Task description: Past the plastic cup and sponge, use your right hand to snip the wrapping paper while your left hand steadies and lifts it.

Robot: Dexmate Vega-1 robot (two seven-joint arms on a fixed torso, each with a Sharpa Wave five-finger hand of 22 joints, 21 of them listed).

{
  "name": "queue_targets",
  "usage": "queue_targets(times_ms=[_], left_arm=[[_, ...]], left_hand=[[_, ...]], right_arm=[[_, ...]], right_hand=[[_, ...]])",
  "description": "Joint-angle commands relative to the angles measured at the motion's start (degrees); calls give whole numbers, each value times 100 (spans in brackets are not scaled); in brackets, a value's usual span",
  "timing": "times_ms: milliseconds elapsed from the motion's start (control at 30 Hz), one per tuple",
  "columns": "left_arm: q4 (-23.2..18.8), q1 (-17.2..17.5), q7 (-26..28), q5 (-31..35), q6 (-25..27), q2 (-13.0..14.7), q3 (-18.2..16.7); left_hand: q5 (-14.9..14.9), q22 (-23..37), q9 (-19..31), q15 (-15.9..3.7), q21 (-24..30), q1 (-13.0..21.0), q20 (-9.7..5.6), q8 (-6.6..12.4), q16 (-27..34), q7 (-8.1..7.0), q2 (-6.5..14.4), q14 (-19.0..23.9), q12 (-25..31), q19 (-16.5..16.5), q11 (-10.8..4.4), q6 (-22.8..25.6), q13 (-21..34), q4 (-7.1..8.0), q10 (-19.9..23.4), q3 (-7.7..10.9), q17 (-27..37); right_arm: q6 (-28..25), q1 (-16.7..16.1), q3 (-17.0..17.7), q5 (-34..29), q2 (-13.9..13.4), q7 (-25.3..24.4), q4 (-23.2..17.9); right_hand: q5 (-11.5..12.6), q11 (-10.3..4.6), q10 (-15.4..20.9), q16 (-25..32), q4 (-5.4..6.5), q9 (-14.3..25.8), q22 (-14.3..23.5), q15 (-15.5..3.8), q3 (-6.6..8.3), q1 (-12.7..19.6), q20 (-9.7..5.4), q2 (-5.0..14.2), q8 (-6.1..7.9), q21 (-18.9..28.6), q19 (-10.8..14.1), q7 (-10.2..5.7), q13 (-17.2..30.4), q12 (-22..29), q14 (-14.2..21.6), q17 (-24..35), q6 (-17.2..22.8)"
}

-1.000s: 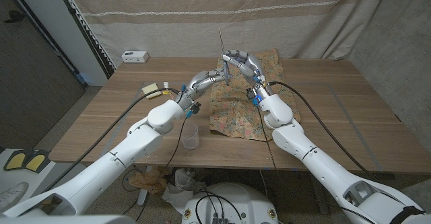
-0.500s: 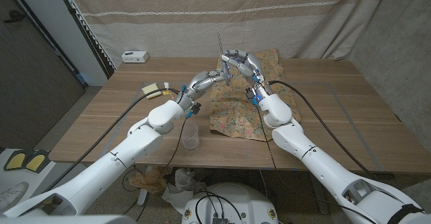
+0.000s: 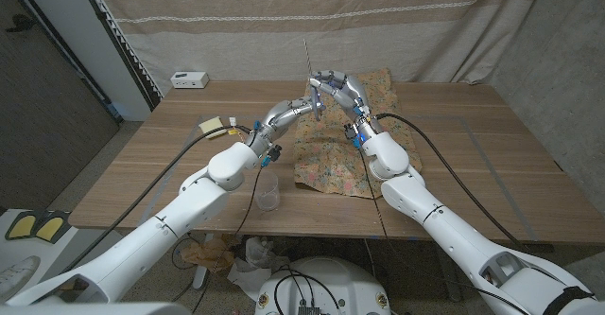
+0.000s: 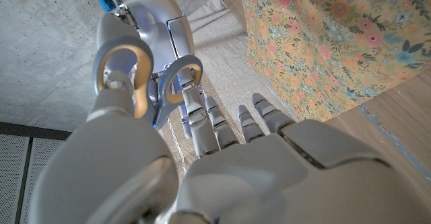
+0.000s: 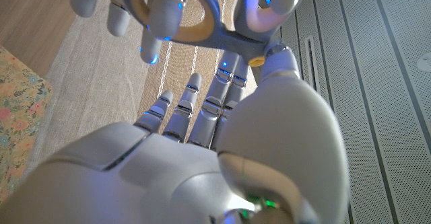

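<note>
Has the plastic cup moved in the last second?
No. The plastic cup stands at the same spot near the table's front edge, beside the wrapping paper.

Glossy white arm shells with black cables running alongside. Silver-grey segmented left hand [image 3: 301,106] and right hand [image 3: 340,90]. Small blue fittings at both wrists.

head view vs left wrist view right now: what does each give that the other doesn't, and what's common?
Head view: clear plastic cup, yellow sponge, small white box. Left wrist view: grey scissors close up, with fingers in the loop handles; whose grip it is I cannot tell. Both: floral wrapping paper, wooden table, and the left hand meeting the right hand.
</note>
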Motion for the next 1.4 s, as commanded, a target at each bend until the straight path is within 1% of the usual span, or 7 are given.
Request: queue_targets(times_ms=[33, 400, 1000, 1133, 1267, 1367, 1400], left_arm=[[-69, 93, 73, 9, -4, -7, -41], [-109, 71, 68, 55, 51, -19, 9], [-143, 37, 106, 95, 159, -74, 81], [-131, 83, 192, 70, 99, -147, 66], [-119, 105, 207, 48, 57, -175, 60], [-91, 106, 163, 30, -5, -182, 66], [-60, 102, 111, -1, -55, -189, 71]], left_hand=[[63, 8, 9, -529, 39, 12, -253, 28, 23, 0, 46, 65, 33, 77, -35, 87, 3, -17, 54, -30, 30], [94, 6, 8, -539, 34, 154, -263, 21, 8, -18, 97, 72, 22, 88, -52, 123, 1, -68, 56, -15, 25], [126, 6, 9, -543, 28, 346, -269, 1, -2, 30, 117, 96, 10, 101, -71, 157, 0, -110, 71, -20, 23], [131, 9, 11, -561, 31, 485, -265, 27, 18, 39, 192, 174, 44, 116, -62, 272, 3, -119, 175, 29, 25], [100, 14, 17, -604, 56, 756, -277, 77, 42, 45, 341, 303, 71, 197, -100, 496, 8, -125, 298, 158, 29], [86, 15, 17, -620, 58, 815, -274, 64, 45, 42, 369, 333, 77, 210, -103, 490, 9, -125, 328, 188, 30], [63, 16, 16, -618, 56, 879, -265, 8, 35, 8, 389, 333, 69, 214, -84, 387, 11, -122, 328, 218, 31]], right_arm=[[-48, -48, -15, 60, -20, 35, -96], [-49, -58, -30, 60, -27, 61, -145], [-7, -53, -34, -45, 18, -37, -94], [-5, -73, -31, -41, 24, -56, -101], [-11, -102, -16, -36, 22, -91, -132], [-5, -123, -5, -7, 17, -89, -154], [-15, -131, -1, 21, 17, -83, -167]], right_hand=[[34, -424, 494, -15, -13, 27, -3, -1040, 9, 614, 24, 571, 17, -6, 37, -433, 7, 37, -1, 18, 497], [37, -414, 498, -15, -6, 24, -4, -1038, -1, 604, 22, 566, 12, -5, 40, -431, -5, 30, 3, 18, 509], [46, -408, 497, -16, -4, 18, -5, -1041, -12, 603, 15, 561, -8, -7, 34, -430, -16, 20, 7, 17, 505], [48, -406, 494, -18, -6, 18, -5, -1043, -13, 607, 22, 559, -11, -9, 29, -431, -14, 19, 5, 16, 507], [51, -405, 497, -18, -8, 17, -5, -1043, -14, 610, 21, 560, -9, -10, 27, -432, -17, 18, 7, 16, 522], [52, -406, 499, -18, -8, 16, -5, -1042, -15, 611, 26, 559, -10, -10, 25, -435, -17, 18, 8, 16, 524], [53, -408, 500, -18, -8, 16, -5, -1043, -15, 612, 23, 559, -11, -10, 25, -433, -15, 20, 8, 16, 526]])
